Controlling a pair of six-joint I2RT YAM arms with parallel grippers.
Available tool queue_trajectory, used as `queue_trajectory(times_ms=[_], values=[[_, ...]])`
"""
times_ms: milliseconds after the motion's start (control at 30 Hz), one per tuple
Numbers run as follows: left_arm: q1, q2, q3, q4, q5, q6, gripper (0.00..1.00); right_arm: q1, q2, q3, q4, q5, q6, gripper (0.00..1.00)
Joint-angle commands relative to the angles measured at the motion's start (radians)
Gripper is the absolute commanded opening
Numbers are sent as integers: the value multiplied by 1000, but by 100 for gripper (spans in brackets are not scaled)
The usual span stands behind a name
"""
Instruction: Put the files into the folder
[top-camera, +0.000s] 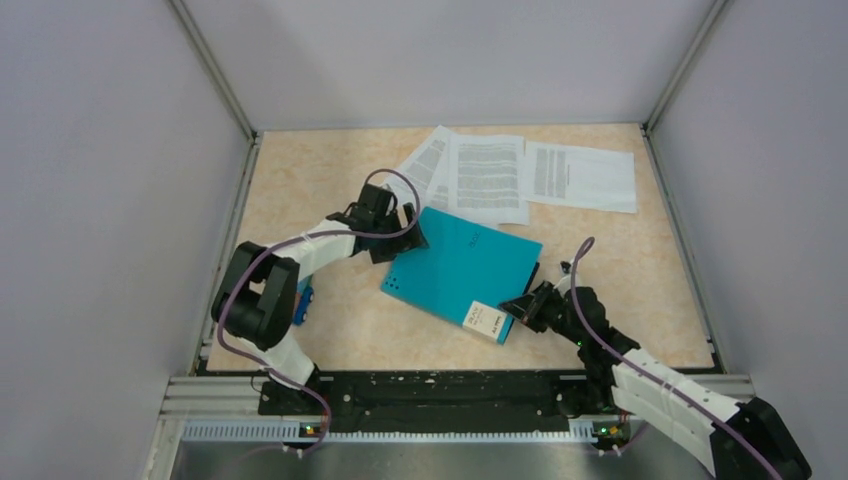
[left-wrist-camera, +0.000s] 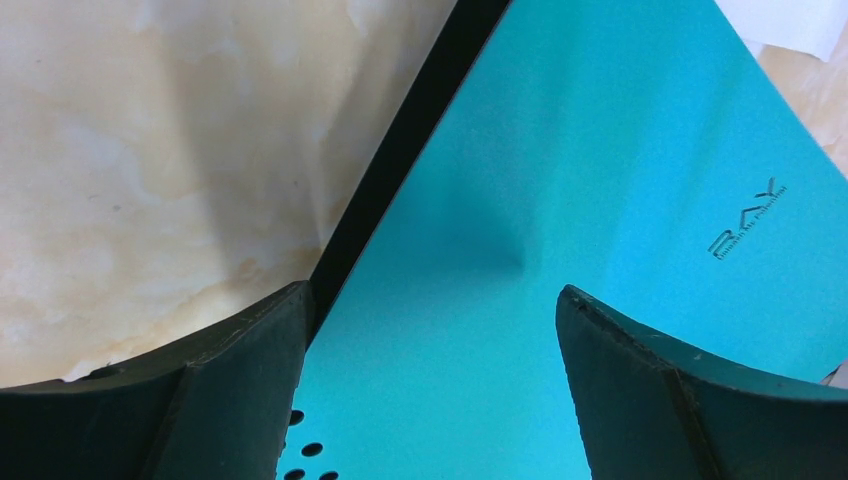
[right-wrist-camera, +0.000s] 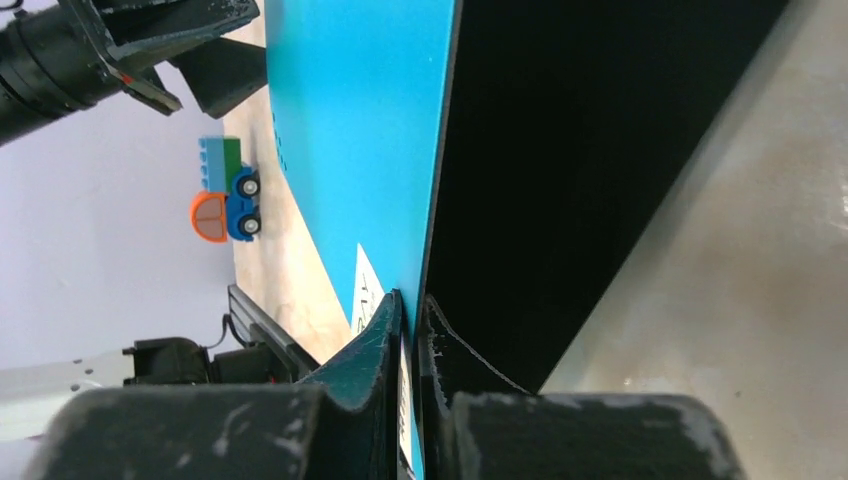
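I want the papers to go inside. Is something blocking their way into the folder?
Yes. The folder is closed, its teal cover lying over the black inside. The files lie beyond it. The right gripper pinches the cover's edge by the white label; the left gripper is open over another corner.

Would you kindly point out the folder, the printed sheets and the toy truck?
folder (top-camera: 455, 265): top view, middle of teal cover.
printed sheets (top-camera: 487, 178): top view, middle sheet's text.
toy truck (right-wrist-camera: 226, 188): right wrist view, blue body.
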Motion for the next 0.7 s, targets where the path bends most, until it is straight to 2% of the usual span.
queue_trajectory(times_ms=[0, 133, 233, 400, 500, 667], values=[[-11, -105, 88, -153, -26, -43, 94, 38, -46, 92, -50, 40, -144, 0], [-11, -152, 220, -361, -138, -63, 95, 64, -120, 155, -176, 79, -256, 0], [-11, -208, 303, -453, -157, -102, 94, 82, -175, 192, -245, 103, -328, 0], [-13, -319, 345, -530, -267, -183, 92, 103, -229, 254, -320, 112, -424, 0], [-15, -362, 339, -539, -278, -252, 91, 127, -241, 292, -331, 104, -485, 0], [-77, -403, 397, -592, -339, -408, 90, 232, -231, 390, -405, 156, -624, 0]])
